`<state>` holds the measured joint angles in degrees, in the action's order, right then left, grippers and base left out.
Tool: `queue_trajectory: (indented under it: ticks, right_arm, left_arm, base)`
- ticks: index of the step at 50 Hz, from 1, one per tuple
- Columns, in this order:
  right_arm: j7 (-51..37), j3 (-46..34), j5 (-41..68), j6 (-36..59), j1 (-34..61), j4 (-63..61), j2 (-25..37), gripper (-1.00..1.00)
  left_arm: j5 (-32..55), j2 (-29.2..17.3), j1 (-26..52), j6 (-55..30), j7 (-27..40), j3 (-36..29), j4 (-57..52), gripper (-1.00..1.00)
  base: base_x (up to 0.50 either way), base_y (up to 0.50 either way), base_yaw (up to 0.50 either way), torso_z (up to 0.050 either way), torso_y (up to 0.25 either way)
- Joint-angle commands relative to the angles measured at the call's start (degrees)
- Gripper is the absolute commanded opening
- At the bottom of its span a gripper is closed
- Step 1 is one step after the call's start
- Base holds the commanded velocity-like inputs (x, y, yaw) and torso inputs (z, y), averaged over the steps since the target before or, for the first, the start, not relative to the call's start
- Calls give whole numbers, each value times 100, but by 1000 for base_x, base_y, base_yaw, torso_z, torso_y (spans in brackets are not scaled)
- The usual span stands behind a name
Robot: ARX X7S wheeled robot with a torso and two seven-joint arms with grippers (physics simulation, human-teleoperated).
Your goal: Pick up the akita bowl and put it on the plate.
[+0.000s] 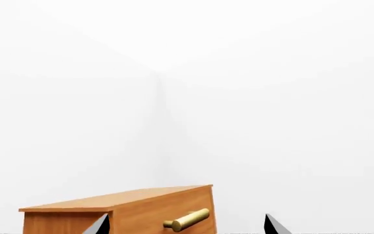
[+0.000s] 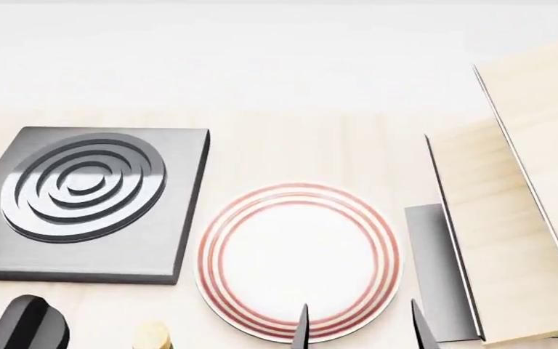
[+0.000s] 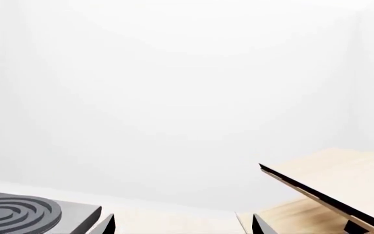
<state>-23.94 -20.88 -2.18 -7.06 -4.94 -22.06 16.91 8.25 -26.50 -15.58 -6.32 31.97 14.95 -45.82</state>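
White plate (image 2: 298, 263) — concentric red rim rings

Bright, even, washed-out simulator light, sharp throughout, with only a faint soft shadow under the plate (image 2: 298, 262)

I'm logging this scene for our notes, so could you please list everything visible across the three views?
plate: one, white with red rings, centre of the light wooden table.
burner: one, dark grey, square, left of the plate.
pale wooden panels: two, tilted, right of the plate.
wooden cabinet: one, brown, brass handle, left wrist view.
akita bowl: none visible.
left gripper: dark fingertips, apart.
right gripper: dark fingertips, apart, over the plate's near edge.
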Motion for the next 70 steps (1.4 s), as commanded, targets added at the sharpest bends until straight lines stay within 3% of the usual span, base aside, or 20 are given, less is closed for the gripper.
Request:
queue_trajectory:
  ticks: [1, 11, 18, 28, 35, 54, 70]
  right_arm:
    - [-17, -23, 15, 7, 38, 52, 9, 100]
    - [-28, -39, 30, 35, 55, 44, 28, 100]
    - [-33, -82, 14, 45, 85, 83, 20, 100]
    - [-39, -107, 30, 59, 119, 112, 28, 100]
    - [-50, -103, 70, 65, 174, 208, 19, 100]
    - [-58, -119, 165, 82, 289, 390, 13, 100]
    - [-78, -131, 226, 43, 363, 548, 10, 100]
  left_arm:
    - [409, -228, 63, -411, -136, 185, -207, 100]
    - [955, -591, 439, -1178, -178, 428, -463, 100]
    - [2056, -904, 747, -1659, -480, 827, -298, 100]
    - [2629, -1377, 1358, -2483, -445, 618, -37, 100]
    - [2660, -1567, 1883, -2946, -392, 87, 375, 100]
    - [2698, -1773, 1300, -3084, -510, 288, 114, 100]
    - [2966, -1933, 1333, -3623, -471, 58, 164, 100]
  base:
    - [0, 0, 0, 0, 0]
    - [0, 0, 0, 0, 0]
    - [0, 0, 0, 0, 0]
    - [0, 0, 0, 0, 0]
    - [0, 0, 0, 0, 0]
    - [0, 0, 0, 0, 0]
    - [0, 0, 0, 0, 0]
